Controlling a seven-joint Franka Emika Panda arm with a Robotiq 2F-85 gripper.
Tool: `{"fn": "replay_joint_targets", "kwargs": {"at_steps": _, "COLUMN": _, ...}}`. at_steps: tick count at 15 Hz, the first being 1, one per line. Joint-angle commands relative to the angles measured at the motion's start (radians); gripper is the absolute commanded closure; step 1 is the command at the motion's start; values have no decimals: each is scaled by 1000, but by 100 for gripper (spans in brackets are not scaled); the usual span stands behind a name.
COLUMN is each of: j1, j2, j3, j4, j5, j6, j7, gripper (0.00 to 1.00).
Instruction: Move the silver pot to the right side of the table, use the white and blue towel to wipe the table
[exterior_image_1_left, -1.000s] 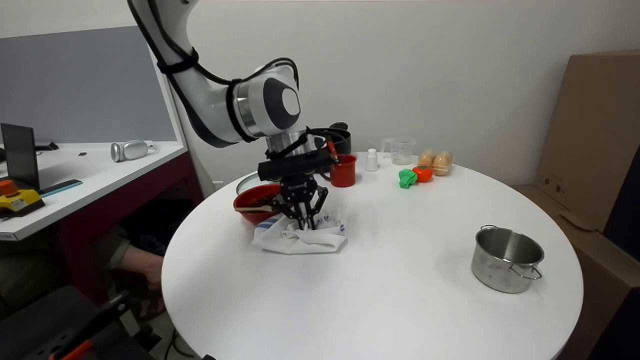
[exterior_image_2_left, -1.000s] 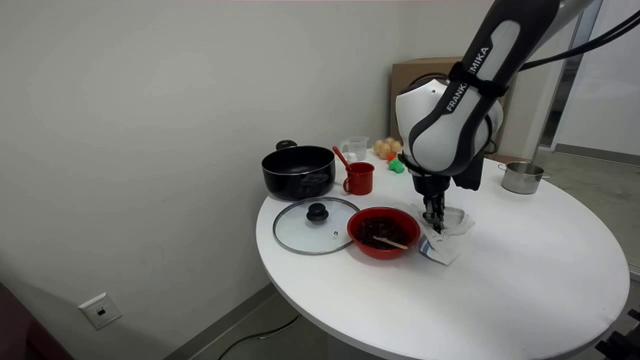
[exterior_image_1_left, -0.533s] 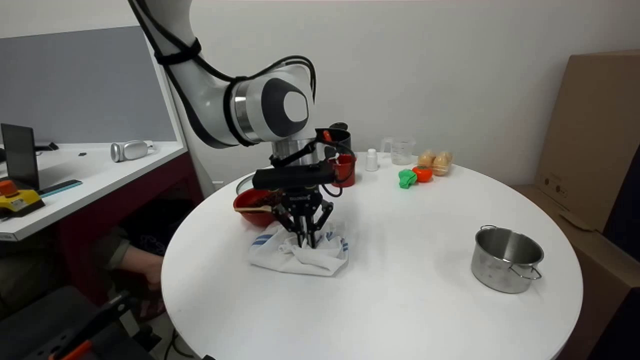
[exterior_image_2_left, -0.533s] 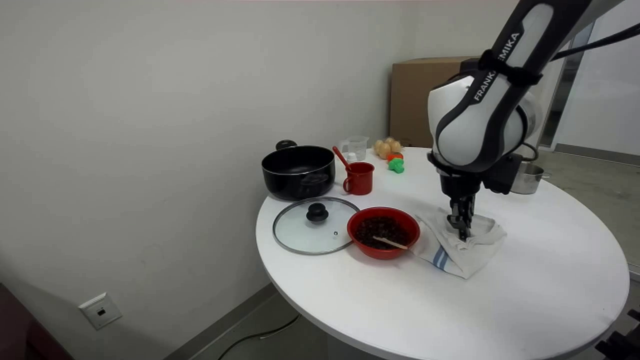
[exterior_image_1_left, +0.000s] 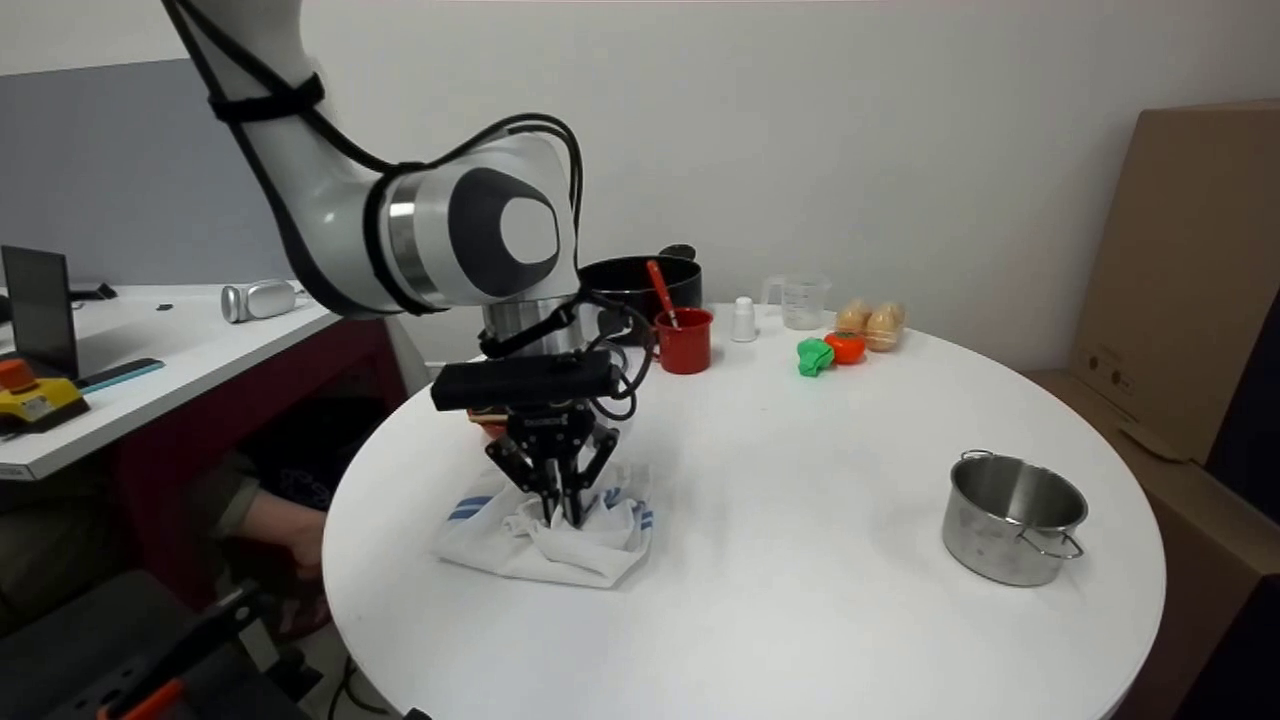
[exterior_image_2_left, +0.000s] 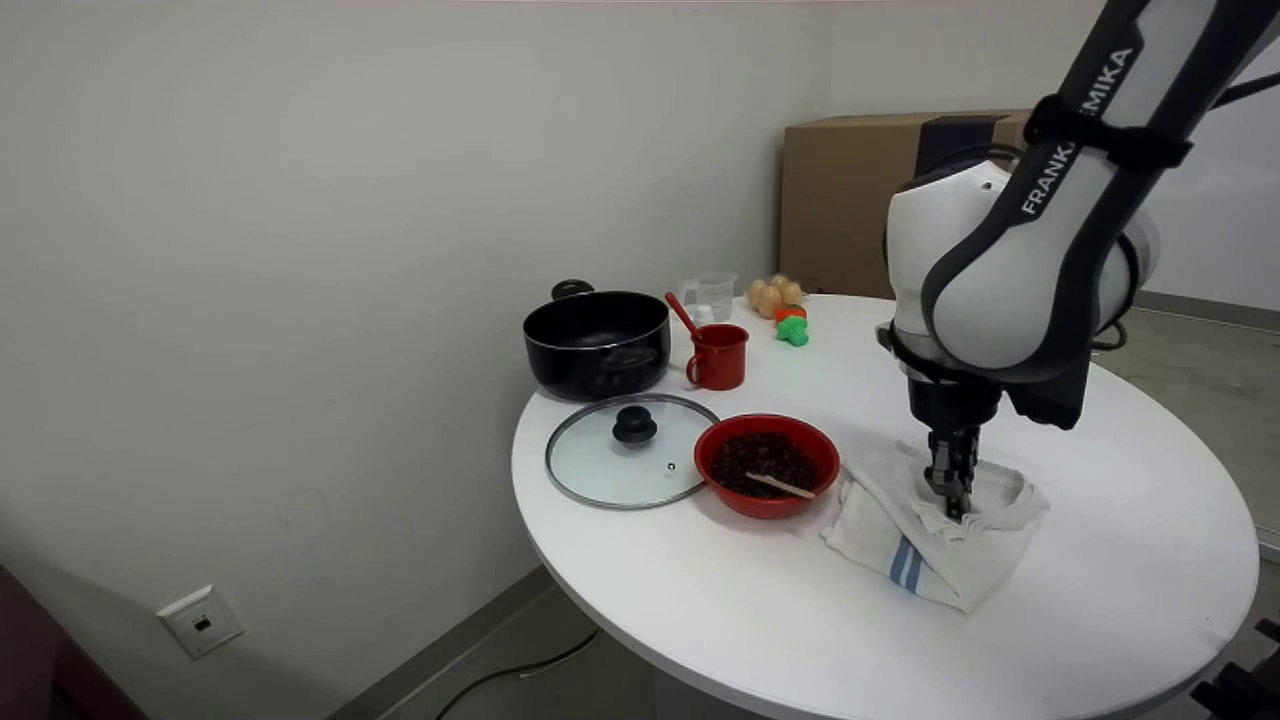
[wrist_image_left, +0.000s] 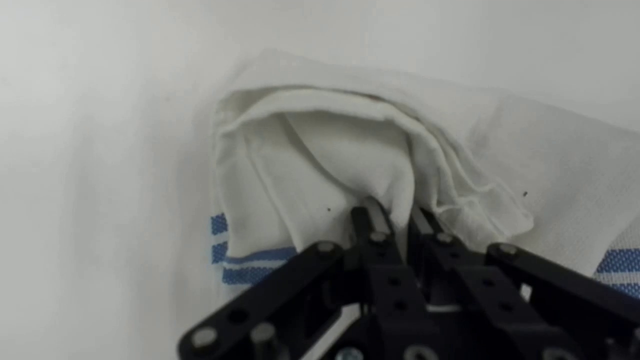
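My gripper (exterior_image_1_left: 563, 512) is shut on a bunched fold of the white and blue towel (exterior_image_1_left: 575, 562), pinched upright between its fingers in the wrist view. The rest of the towel (wrist_image_left: 320, 145) spreads over the white table (exterior_image_1_left: 800, 620), blue stripes showing at both sides. Fingertips (exterior_image_2_left: 955, 510) reach down into the cloth near the tabletop. On the right of the table in an exterior view stands the silver pot (exterior_image_1_left: 1005, 545), upright, well apart from my gripper. The arm hides that pot in the view where a red bowl (exterior_image_2_left: 768, 500) lies close to the towel's edge.
Left of the towel lies a glass lid (exterior_image_2_left: 620, 470), with a black pot (exterior_image_2_left: 598, 350) behind it. A red mug (exterior_image_2_left: 720, 358), measuring cup (exterior_image_1_left: 804, 303), white shaker (exterior_image_1_left: 743, 320), green item (exterior_image_1_left: 815, 356), tomato (exterior_image_1_left: 846, 348) and eggs (exterior_image_1_left: 884, 327) stand along the back.
Gripper and towel have slid together across the table, down and finally leftward in one exterior picture, down and rightward in its counterpart, away from the red bowl. The silver pot has not moved.
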Motion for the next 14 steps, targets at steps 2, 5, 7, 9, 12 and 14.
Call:
{"fn": "replay_joint_targets", "kwargs": {"at_steps": 2, "j1": 110, "j2": -15, "j3": 5, "j4": -60, "j5": -65, "j6": 23, "j7": 102, "gripper": 97}}
{"fn": "replay_joint_targets", "kwargs": {"at_steps": 5, "j1": 167, "j2": -1, "j3": 20, "j4": -48, "j5": -90, "j6": 16, "j7": 139, "gripper": 97}}
{"fn": "replay_joint_targets", "kwargs": {"at_steps": 7, "j1": 195, "j2": 4, "j3": 36, "j4": -37, "j5": -92, "j6": 7, "j7": 148, "gripper": 97}}
{"fn": "replay_joint_targets", "kwargs": {"at_steps": 9, "j1": 213, "j2": 3, "j3": 46, "j4": -36, "j5": -92, "j6": 8, "j7": 151, "gripper": 97}}
{"fn": "replay_joint_targets", "kwargs": {"at_steps": 12, "j1": 213, "j2": -5, "j3": 53, "j4": -52, "j5": -86, "j6": 17, "j7": 136, "gripper": 97}}
{"fn": "replay_joint_targets", "kwargs": {"at_steps": 14, "j1": 210, "j2": -10, "j3": 53, "j4": -72, "j5": -86, "j6": 28, "j7": 134, "gripper": 97}}
